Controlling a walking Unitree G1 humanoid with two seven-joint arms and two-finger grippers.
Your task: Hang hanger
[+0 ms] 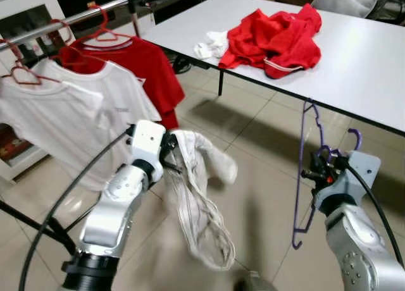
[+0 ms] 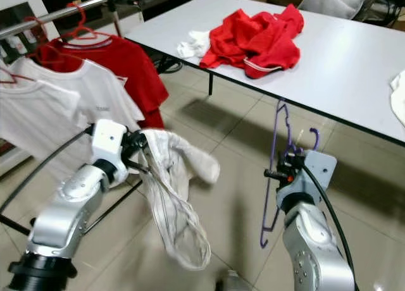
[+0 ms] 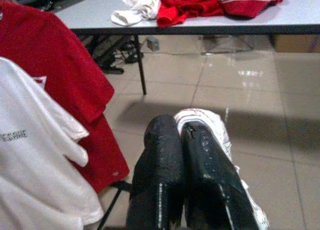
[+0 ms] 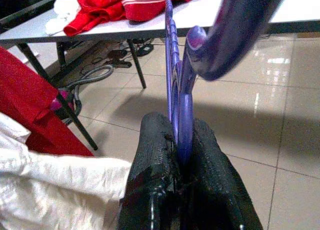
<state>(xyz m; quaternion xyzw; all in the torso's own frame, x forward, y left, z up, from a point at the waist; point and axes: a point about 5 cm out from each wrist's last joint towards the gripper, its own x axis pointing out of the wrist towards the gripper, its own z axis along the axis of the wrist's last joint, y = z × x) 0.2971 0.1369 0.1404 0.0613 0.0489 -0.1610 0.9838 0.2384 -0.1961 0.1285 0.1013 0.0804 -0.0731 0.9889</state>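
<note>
Tiled floor (image 1: 253,145), clothes rail (image 1: 63,22) ahead-left | my right gripper (image 1: 314,171) clamps the purple hanger (image 1: 307,177) by its neck; left gripper (image 1: 169,153) pinches a white garment (image 1: 199,202) | I'd thread the hanger in before hanging, hook kept upright.

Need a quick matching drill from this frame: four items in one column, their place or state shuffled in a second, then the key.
Items:
1. purple hanger
2. white garment
3. red clothes pile
4. red T-shirt

Places:
A. lying on the grey table
B. hanging on the rail
C. clamped in the right gripper
D. dangling from the left gripper

Pairs: 1-C, 2-D, 3-A, 4-B
</note>
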